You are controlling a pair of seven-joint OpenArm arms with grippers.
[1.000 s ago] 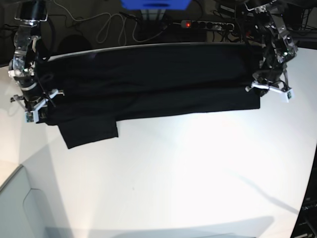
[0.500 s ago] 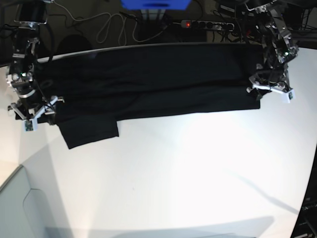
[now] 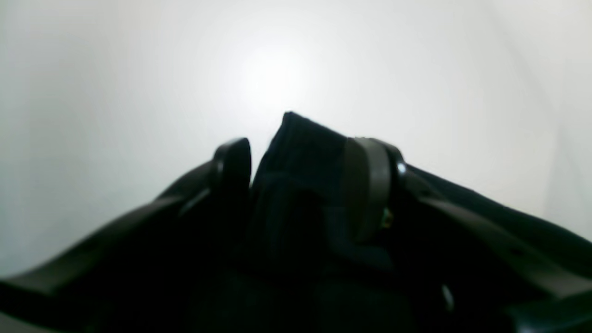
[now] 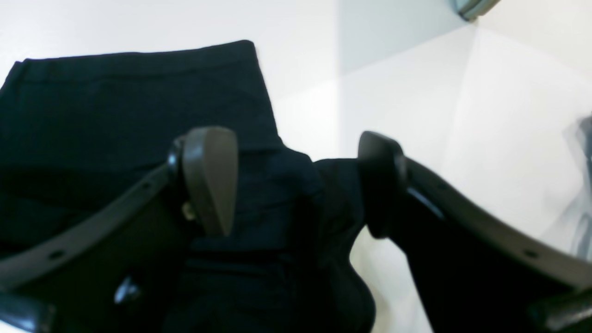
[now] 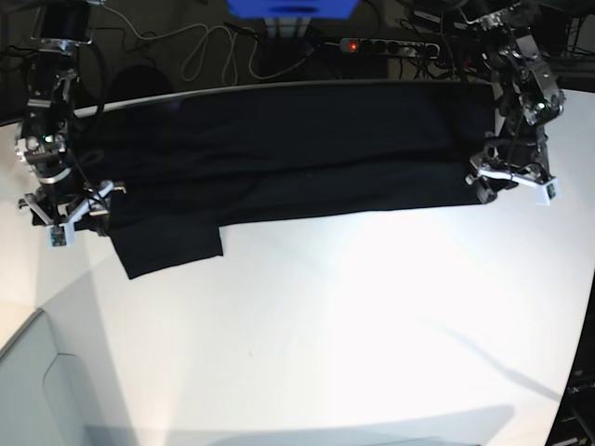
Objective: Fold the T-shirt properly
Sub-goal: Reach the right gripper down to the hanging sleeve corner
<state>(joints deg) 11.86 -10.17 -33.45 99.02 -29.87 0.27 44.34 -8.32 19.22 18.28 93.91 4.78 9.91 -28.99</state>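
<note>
The black T-shirt lies folded into a long band across the far side of the white table, plain side up, with one sleeve sticking out toward the front left. No print shows. My left gripper stands over the shirt's right end. In the left wrist view its jaws are apart, with a raised corner of cloth between the fingers. My right gripper is at the shirt's left end. Its jaws stand wide apart around a bunched fold, which is not pinched.
Cables and a power strip lie behind the table's far edge. A blue object stands at the back centre. A grey panel is at the front left corner.
My right gripper has shifted slightly right and up at the shirt's left end. My left gripper has moved a little forward and right. The shirt has stayed in place.
</note>
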